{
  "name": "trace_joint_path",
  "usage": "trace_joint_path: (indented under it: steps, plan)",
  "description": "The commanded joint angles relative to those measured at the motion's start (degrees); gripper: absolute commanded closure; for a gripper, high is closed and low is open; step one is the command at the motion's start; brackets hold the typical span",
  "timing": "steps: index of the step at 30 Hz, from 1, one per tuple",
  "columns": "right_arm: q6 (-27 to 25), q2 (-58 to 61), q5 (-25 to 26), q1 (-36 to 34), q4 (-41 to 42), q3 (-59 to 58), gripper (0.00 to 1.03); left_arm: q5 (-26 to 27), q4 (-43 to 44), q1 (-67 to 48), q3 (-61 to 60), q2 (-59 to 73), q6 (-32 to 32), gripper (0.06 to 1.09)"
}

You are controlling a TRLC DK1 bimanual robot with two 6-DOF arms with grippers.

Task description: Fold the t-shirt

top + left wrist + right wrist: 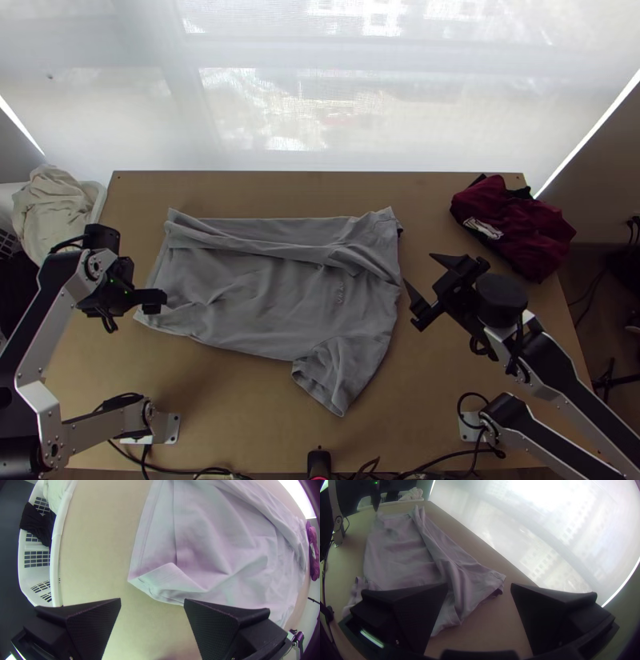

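Flanking the grey T-shirt (256, 292), L gripper (152, 601) sat near hem (141, 551), R gripper (479, 585) near shoulder end (387, 276), both w/ jaws released, prob. to grip opp. ends; T-shirt lay on tabletop (240, 424), far side (280, 230) partly turned in.

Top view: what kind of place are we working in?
Probably an indoor workspace or small lab set up by a big window: a wooden table with robot arms mounted on it, cables along its near edge, and a pale screen glowing with daylight beyond.
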Motion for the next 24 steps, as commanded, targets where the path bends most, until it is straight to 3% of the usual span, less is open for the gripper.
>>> trace_joint_path:
  steps: [1,13,24]
  plan:
    - [1.1,-4.6,1.0,3.6,-5.3,-0.1,0.15,0.8,7.4,0.3,-8.6,-6.1,3.2,0.16]
    - [2.2,-8.7,2.1,5.6,-14.0,0.7,0.15,2.4,22.7,0.5,-14.2,-4.5,7.3,0.16]
    - [2.0,-8.9,2.1,4.8,-15.0,0.4,0.15,5.4,22.2,3.6,-13.9,-0.6,11.2,0.20]
